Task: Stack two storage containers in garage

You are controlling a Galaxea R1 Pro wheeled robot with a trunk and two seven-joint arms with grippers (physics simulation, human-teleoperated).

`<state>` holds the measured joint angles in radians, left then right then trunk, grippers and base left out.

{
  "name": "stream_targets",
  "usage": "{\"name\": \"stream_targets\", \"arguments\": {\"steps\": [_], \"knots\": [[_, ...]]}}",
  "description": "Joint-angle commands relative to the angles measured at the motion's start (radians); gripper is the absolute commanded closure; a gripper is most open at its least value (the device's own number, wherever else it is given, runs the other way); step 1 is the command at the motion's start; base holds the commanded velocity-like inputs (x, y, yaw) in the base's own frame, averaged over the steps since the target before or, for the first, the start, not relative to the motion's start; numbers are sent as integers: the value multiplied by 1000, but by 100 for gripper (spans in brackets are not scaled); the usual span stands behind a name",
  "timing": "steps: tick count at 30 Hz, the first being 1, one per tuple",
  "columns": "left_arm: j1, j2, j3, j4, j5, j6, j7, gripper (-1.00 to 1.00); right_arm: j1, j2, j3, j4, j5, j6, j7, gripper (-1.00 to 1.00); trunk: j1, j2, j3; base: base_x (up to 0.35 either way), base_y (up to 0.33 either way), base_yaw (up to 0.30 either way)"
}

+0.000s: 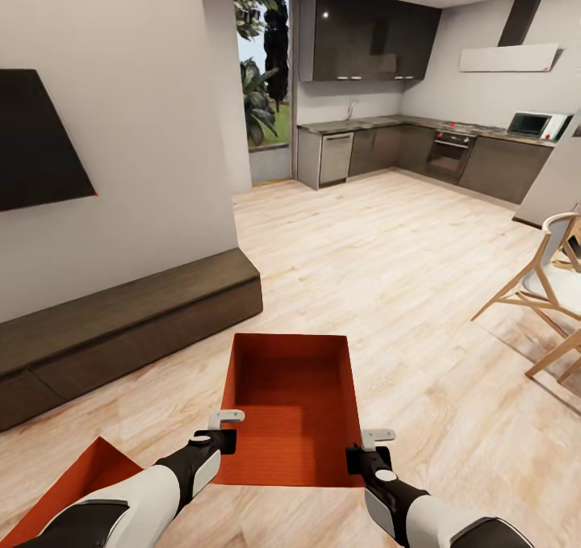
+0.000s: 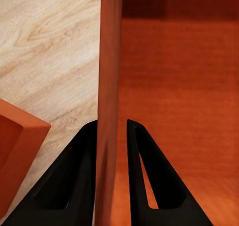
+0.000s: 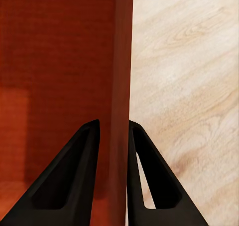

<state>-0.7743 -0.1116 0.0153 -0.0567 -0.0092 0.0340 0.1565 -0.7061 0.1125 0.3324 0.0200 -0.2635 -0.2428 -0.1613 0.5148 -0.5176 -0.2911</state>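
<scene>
An open orange-red storage container hangs in front of me above the light wood floor, held by both arms. My left gripper is shut on its left wall, one black finger on each side. My right gripper pinches the right wall the same way. A corner of the second storage container lies on the floor at the lower left, also visible in the left wrist view. I am in the living room, on plank flooring; the garage is out of view.
A low dark bench runs along the left wall under a black screen. Wooden chairs stand at the right. A dark kitchen and a glass door lie ahead across open plank floor.
</scene>
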Motion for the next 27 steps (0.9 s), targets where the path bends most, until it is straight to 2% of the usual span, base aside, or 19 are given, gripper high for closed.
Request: {"name": "stream_targets", "arguments": {"steps": [1, 27], "knots": [[0, 33, 43, 2, 1, 5, 11, 100, -1, -2, -4, 0, -13, -84, -3, 100, 0, -1, 0, 0, 0, 0], [0, 33, 43, 2, 1, 5, 11, 100, -1, -3, -4, 0, -13, -84, -3, 100, 0, -1, 43, 0, 0, 0]]}}
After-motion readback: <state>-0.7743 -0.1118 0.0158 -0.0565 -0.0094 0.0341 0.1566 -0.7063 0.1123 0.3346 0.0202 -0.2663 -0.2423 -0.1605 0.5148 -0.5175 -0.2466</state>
